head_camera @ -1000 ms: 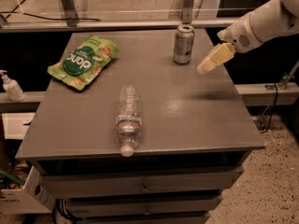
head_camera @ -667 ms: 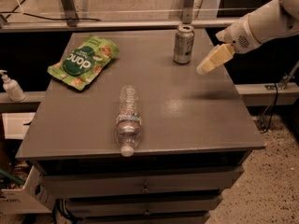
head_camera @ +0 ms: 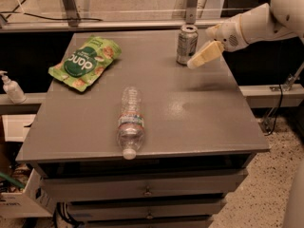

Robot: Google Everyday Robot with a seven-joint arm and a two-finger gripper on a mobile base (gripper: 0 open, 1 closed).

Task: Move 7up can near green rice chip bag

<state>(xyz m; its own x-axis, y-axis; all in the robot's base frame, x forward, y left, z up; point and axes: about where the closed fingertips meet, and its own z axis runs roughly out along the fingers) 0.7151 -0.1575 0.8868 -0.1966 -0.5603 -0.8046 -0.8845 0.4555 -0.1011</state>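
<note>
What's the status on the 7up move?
Gripper beside 7up can, not gripping it. Can upright at table's back, well apart from green rice chip bag. Water bottle lying nearer front, off the direct line.

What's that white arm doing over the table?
A robot arm reaches in from the right, and its gripper hovers close beside the right side of the 7up can. The can stands upright near the back of the table and does not look lifted. It is meant to go near the chip bag, which lies flat at the back left, well apart from the can. A water bottle lies on its side near the front edge.
</note>
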